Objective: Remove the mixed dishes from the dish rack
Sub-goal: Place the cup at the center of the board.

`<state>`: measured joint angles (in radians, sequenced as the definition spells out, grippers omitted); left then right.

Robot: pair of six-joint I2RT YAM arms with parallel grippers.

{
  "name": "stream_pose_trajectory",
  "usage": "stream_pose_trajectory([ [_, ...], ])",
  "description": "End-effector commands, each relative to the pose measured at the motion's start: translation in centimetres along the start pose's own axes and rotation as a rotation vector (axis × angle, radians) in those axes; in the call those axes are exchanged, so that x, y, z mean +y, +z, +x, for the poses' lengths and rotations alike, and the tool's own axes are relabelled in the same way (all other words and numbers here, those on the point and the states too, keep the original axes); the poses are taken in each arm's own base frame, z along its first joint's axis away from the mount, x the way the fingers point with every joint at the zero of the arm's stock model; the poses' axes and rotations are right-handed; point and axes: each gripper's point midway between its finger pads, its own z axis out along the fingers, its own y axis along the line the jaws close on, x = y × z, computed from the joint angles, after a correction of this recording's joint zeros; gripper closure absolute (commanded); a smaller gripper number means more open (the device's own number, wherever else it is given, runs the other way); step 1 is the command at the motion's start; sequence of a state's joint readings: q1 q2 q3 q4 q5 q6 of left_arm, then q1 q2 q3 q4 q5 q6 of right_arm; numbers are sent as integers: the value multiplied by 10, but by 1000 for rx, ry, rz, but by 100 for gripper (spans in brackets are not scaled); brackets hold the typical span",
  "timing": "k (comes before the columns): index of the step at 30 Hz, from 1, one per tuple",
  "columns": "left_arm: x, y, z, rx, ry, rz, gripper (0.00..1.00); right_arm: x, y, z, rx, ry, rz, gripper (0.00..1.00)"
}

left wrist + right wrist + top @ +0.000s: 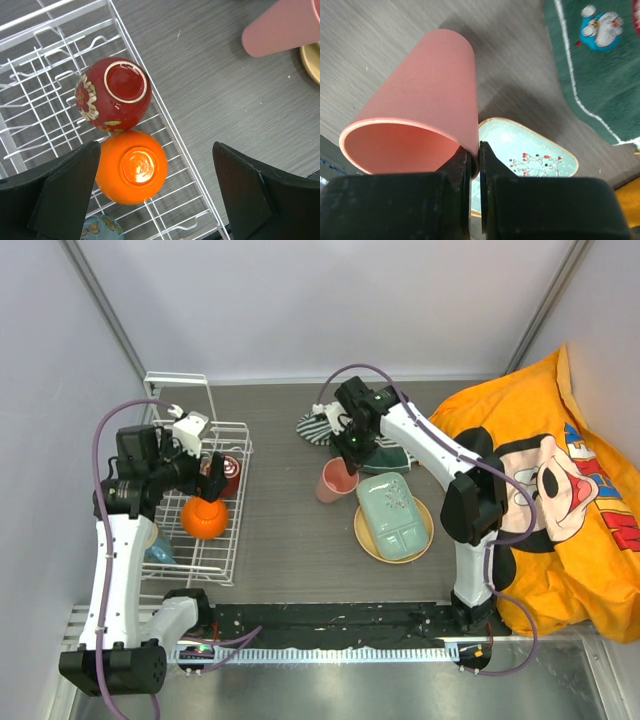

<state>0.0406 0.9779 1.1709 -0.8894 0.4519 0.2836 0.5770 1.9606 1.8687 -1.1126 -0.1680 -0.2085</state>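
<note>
The right tool [475, 160] is pinching the pink cup's [415, 125] wall, just beside the pale green tray [530, 155] lying on the tan plate [426, 536]; a green cloth [600, 75] is lying near. The left tool [157, 180] is hanging spread wide over the dish rack [45, 80], where the upturned orange mug [132, 167] is touching the dark red bowl [112, 95].

Left wrist view: pink cup [282, 27] cut off by top edge. Blue patterned item [102, 227] cropped at bottom edge, identity unclear.
</note>
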Motion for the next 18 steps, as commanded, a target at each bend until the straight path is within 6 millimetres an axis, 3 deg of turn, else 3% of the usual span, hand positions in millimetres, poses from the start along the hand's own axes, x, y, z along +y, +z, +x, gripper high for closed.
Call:
stream_pose_trajectory([
  [1, 10, 2, 9, 34, 34, -40, 1, 4, -8, 9, 67, -42, 15, 99],
  [9, 11, 2, 13, 44, 46, -49, 0, 10, 6, 23, 175, -90, -4, 99],
  [14, 10, 1, 16, 46, 49, -48, 0, 9, 9, 19, 175, -99, 4, 99],
  [18, 10, 1, 18, 52, 56, -49, 0, 12, 13, 19, 181, -104, -8, 86],
])
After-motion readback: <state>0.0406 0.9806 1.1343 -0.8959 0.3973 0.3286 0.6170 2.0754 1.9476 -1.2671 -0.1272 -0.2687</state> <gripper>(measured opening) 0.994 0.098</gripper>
